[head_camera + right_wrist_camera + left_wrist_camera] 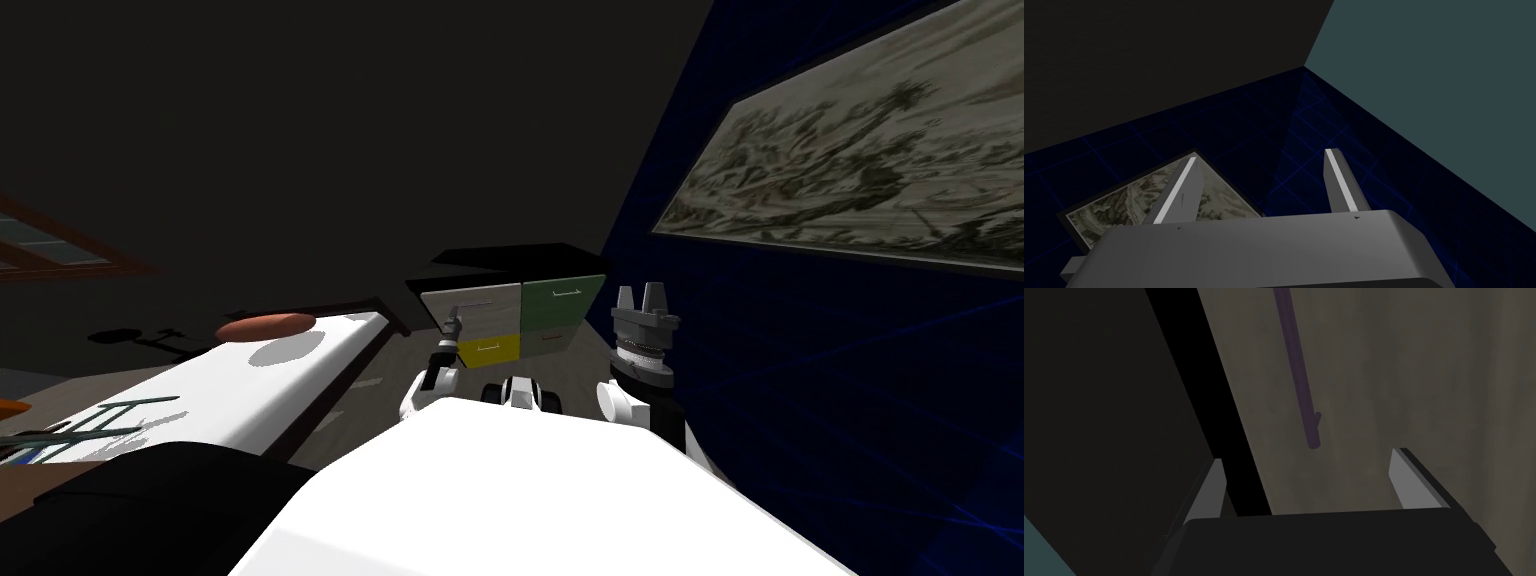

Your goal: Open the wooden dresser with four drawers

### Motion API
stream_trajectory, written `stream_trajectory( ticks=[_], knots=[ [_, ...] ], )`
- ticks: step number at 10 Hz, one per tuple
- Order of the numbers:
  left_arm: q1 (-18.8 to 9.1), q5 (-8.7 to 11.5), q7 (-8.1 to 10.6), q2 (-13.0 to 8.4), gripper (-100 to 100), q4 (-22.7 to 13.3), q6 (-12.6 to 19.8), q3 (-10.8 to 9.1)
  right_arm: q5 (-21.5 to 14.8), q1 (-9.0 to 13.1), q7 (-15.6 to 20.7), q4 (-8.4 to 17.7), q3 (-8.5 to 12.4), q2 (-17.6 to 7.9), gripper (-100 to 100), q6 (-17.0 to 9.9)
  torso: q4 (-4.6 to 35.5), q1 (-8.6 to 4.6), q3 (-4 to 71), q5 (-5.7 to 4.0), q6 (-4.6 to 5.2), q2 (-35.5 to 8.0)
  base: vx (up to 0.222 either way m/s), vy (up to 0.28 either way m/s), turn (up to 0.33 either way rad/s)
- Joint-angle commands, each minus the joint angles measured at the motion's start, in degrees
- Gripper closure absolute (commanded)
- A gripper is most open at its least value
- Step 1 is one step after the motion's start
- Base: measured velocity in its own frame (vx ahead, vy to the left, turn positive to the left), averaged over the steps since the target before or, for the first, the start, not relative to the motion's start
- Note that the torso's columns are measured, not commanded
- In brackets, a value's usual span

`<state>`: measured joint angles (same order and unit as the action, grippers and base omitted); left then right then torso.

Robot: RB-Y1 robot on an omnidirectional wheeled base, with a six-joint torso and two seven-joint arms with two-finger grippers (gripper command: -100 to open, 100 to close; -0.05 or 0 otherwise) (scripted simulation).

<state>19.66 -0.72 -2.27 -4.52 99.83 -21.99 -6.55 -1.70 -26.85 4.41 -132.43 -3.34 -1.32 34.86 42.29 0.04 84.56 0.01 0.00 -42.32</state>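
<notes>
1. First, we take stock of our left claw [1307, 455]: it is spread wide and grips nothing, with bare drawer face showing between its fingers [1206, 490].
2. The dresser [545, 300] stands straight ahead of the claw and close to it. The claw looks onto its grey drawer front [1424, 363].
3. The handle [1298, 363], a thin dark bar, runs away ahead of the claw. Its near end lies just beyond the fingertips, roughly centred on the gap but not yet inside it.
4. The bar runs across the line between the fingers, so closing them would pinch its thin side. That alignment looks right, and we should not twist the wrist.
5. We should slide the claw along the bar, away from its end. A grip on the very tip could slip off once the pull begins.
6. Then we advance toward the drawer face until the bar sits well down between the fingers, stopping short of touching the front.
7. A black strip [1224, 413] borders the drawer beside one finger, and we should keep that finger off it.
8. We close until both fingers press the bar, then pull straight back along the claw's own axis. A slanted pull could bind the drawer.
9. The right claw [645, 292] hangs raised beside the left one, open and empty, and we judge it best left idle.
</notes>
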Motion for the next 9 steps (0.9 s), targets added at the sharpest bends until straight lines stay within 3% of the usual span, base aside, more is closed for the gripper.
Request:
stream_trajectory(
  ticks=[1, 3, 4, 6, 7, 9],
  knots=[
    [-0.33, 0.08, -0.17, 4.37, -100, -0.93, 0.67, -0.36, 0.00, 0.01, 0.00, 0.00, 0.00, 0.00, 0, 0.00, 0.04, -0.01, -0.09, 0.00, 0.00, -0.14, 0.063, -0.030, 0.010],
    [-0.47, 0.11, -0.22, 6.98, -100, -1.25, 0.82, -0.47, 0.00, 0.02, 0.00, 0.01, 0.00, 0.00, 0, 0.00, 0.05, 0.01, -0.11, 0.00, 0.00, -0.16, 0.033, -0.014, 0.004],
    [-0.41, 0.11, -0.19, 6.20, -100, -1.22, 0.71, -0.43, 0.00, 0.02, 0.00, 0.01, 0.00, 0.00, 0, -0.01, 0.03, 0.02, -0.07, 0.00, 0.00, -0.09, 0.008, -0.004, 0.000],
    [-4.56, 1.90, -3.29, 6.49, -100, -5.12, 1.13, -4.04, 0.00, 0.03, 0.00, 0.01, 0.00, 0.00, 0, -0.01, 0.04, 0.02, -0.09, 0.01, 0.04, -0.13, -0.083, 0.016, -0.229],
    [-5.51, 1.90, -3.29, 6.49, -100, -5.17, 1.13, -4.04, 0.00, 0.04, 0.00, 0.01, 0.00, 0.00, 0, -0.01, 0.07, 0.02, -0.16, 0.01, 0.01, -0.23, -0.100, 0.033, -0.050],
    [-10.12, 3.68, -6.39, 6.67, -100, -9.10, 1.56, -7.64, 0.00, 0.03, 0.00, 0.01, 0.00, -0.01, 0, -0.01, 0.00, 0.02, 0.02, 0.01, 0.01, 0.05, -0.101, 0.040, -0.169]
  ],
)
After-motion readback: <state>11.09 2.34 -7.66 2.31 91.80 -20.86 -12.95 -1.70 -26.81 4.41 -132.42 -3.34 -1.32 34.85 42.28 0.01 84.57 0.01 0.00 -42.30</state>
